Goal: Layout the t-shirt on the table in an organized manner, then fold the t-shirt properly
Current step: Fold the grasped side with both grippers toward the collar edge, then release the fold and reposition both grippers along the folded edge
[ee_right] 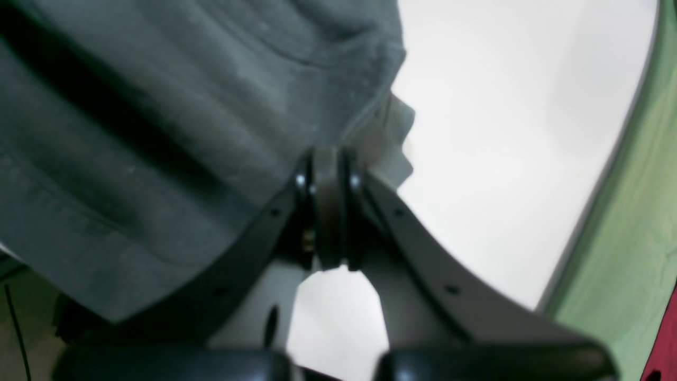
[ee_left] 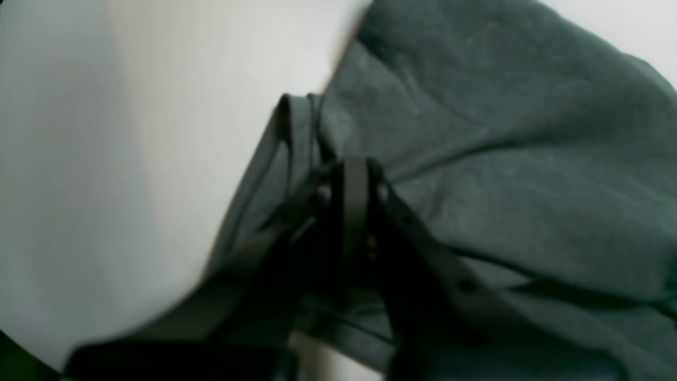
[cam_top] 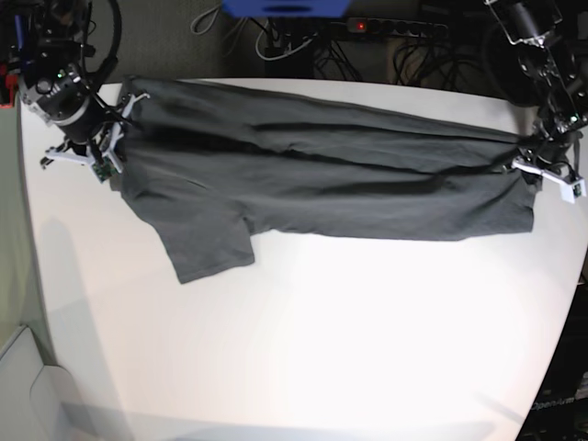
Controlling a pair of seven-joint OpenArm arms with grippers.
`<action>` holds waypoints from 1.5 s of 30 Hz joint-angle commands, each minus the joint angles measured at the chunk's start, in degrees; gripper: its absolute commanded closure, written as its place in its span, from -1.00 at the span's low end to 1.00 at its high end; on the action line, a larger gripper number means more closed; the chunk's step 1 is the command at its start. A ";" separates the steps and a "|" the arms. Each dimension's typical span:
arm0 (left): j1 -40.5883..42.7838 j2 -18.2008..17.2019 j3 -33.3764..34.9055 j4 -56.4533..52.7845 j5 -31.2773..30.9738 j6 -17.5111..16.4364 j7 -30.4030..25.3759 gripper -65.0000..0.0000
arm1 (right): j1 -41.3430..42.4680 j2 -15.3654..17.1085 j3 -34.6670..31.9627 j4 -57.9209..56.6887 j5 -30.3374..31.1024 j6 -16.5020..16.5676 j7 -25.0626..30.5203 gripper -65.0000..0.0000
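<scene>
The dark grey t-shirt (cam_top: 322, 175) is stretched sideways across the far part of the white table (cam_top: 322, 340), with long creases running between the two grippers. One short sleeve (cam_top: 207, 248) lies flat toward the front left. In the base view my right gripper (cam_top: 112, 140) is at the shirt's left end. In its own wrist view the right gripper (ee_right: 328, 161) is shut on the edge of the t-shirt (ee_right: 158, 132). My left gripper (cam_top: 531, 158) is at the shirt's right end. The left wrist view shows the left gripper (ee_left: 353, 172) shut on a fold of the t-shirt (ee_left: 502, 159).
A power strip (cam_top: 395, 28) and tangled cables lie behind the table's far edge, beside a blue object (cam_top: 285, 7). The rounded table edge and green floor (ee_right: 624, 238) run close to the right gripper. Bare white tabletop (ee_left: 132, 159) lies beside the left gripper.
</scene>
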 commanded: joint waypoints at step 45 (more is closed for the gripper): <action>-18.02 -1.81 0.12 -7.90 6.45 -0.13 -1.06 -0.05 | 1.24 3.11 -0.64 -0.86 -3.81 -0.29 0.63 0.27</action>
